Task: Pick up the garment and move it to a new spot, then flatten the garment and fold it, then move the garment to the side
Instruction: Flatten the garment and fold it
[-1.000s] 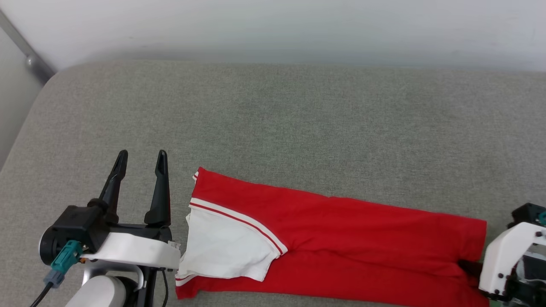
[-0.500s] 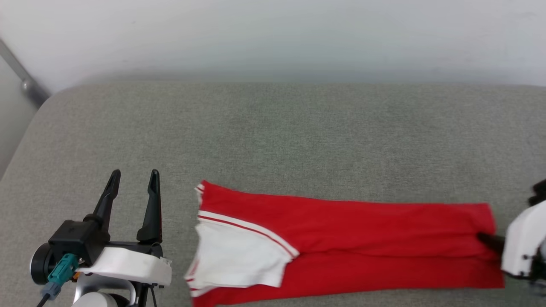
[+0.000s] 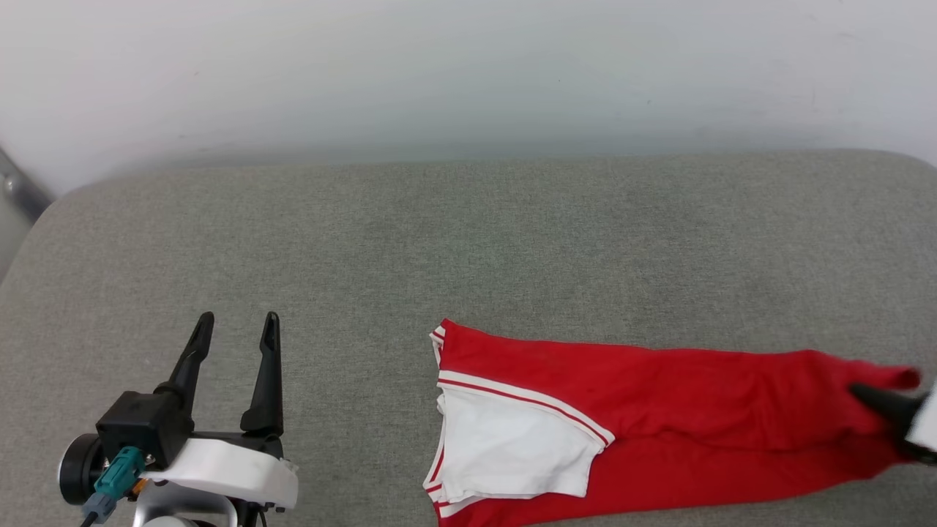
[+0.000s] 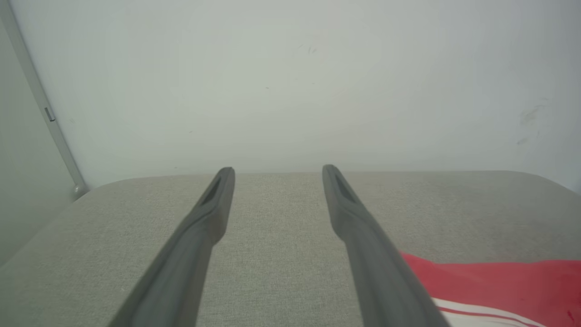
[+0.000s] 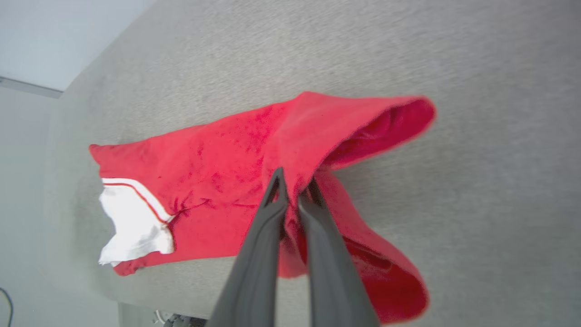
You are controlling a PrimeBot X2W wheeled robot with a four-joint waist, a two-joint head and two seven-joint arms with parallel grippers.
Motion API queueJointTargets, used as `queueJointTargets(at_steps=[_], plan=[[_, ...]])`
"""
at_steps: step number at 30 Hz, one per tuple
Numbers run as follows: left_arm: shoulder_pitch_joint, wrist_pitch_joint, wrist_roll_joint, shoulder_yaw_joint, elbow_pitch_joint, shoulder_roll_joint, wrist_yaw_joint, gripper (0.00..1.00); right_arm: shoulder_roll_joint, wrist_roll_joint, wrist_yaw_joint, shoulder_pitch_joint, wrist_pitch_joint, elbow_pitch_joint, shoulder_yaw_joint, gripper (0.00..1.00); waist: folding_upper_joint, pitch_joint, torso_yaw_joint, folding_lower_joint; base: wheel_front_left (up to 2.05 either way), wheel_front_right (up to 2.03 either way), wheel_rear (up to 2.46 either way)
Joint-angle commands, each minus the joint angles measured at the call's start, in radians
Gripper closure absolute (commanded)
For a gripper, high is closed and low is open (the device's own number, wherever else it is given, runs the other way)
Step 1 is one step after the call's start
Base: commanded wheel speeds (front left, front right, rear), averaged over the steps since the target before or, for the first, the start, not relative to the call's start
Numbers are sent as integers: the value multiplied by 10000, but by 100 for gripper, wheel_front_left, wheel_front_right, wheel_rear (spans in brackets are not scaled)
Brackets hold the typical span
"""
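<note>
The garment (image 3: pixel 659 410) is a red jersey folded into a long strip on the grey surface, its white sleeve (image 3: pixel 512 446) with red-striped trim on top at the left end. Lettering and number are hidden. My right gripper (image 3: pixel 875 399) pinches the strip's right end at the head view's right edge. In the right wrist view that gripper (image 5: pixel 295 188) is shut on the garment (image 5: pixel 218 181), whose hem is lifted into an open loop. My left gripper (image 3: pixel 234 329) stands open well left of the jersey, nothing between its fingers. The left wrist view shows the left gripper (image 4: pixel 277 172) with the garment's corner (image 4: pixel 499 281) at lower right.
A grey upholstered surface (image 3: pixel 468 241) with rounded far corners runs up to a pale wall (image 3: pixel 468 66). A grey metal rail (image 3: pixel 18 187) slants at the far left. Bare cushion lies behind and left of the jersey.
The right gripper has dragged the garment to the right, away from the left gripper, lifting its right end. The head camera has also shifted, showing more wall. The left gripper stays open.
</note>
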Motion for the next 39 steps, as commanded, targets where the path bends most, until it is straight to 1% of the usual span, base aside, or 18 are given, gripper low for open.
queueJointTargets(at_steps=[1,5,7,8,12,13,18,20,21,22,23,24,28,30,34,37,39], plan=[[5,-8,-13,-9,41,-19,-55,0,539,555,-4,-212,243,-226,182,100,0,-12,-24,0,0,0,0],[-201,-7,-57,-126,118,-167,-185,0,1571,1646,-4,-87,710,-328,669,100,0,7,25,0,0,0,0],[-299,13,-31,-228,174,-222,-249,0,1881,2133,-4,-28,768,-272,1059,100,0,24,85,0,0,0,0],[-620,71,17,-432,324,-352,-418,0,2138,3239,-4,-121,161,279,2516,100,0,114,317,0,0,0,0],[-878,92,-2,-575,451,-496,-561,0,2153,3998,-4,-388,-898,999,3923,100,0,249,607,0,0,0,0],[-878,92,-2,-575,451,-496,-561,0,2153,3998,-4,-388,-898,999,3923,100,0,249,607,0,0,0,0],[-1098,59,-16,-647,631,-587,-710,0,2150,4913,-4,-807,-2362,1886,5764,100,0,385,913,0,0,0,0],[-1174,46,-9,-675,706,-606,-748,0,2146,5074,-4,-1012,-2867,2277,6338,100,0,412,1029,0,0,0,0],[-1208,36,-13,-678,744,-619,-754,0,2144,4972,-4,-1119,-3124,2512,6595,100,0,422,1076,0,0,0,0],[-1235,27,-13,-687,776,-640,-752,0,2144,4736,-4,-1243,-3405,2740,6797,86,0,432,1120,0,0,0,0],[-1243,30,-20,-687,801,-653,-760,0,2143,4520,-4,-1371,-3698,2977,6955,56,0,439,1156,0,0,0,0],[-1233,13,-30,-675,824,-653,-766,0,2141,4399,-4,-1458,-3932,3200,7093,0,0,449,1185,0,0,0,0],[-1128,-42,-60,-622,878,-638,-739,0,2132,4285,-4,-1800,-4437,3400,7778,0,0,457,1188,0,0,0,0],[-1043,-61,-97,-600,896,-650,-700,0,1900,4182,-4,-1966,-4633,3124,8217,0,0,458,1130,0,0,0,0],[-1033,-75,-102,-619,945,-721,-696,0,1153,3755,-4,-2078,-5243,2380,9162,0,0,369,954,0,0,0,0],[-931,-96,-123,-572,968,-681,-652,0,337,3073,-4,-2158,-5953,1747,9830,0,0,264,705,0,0,0,0],[-820,-104,-145,-549,969,-648,-602,0,-232,2516,-4,-2109,-6537,1459,10006,0,0,181,525,0,0,0,0]])
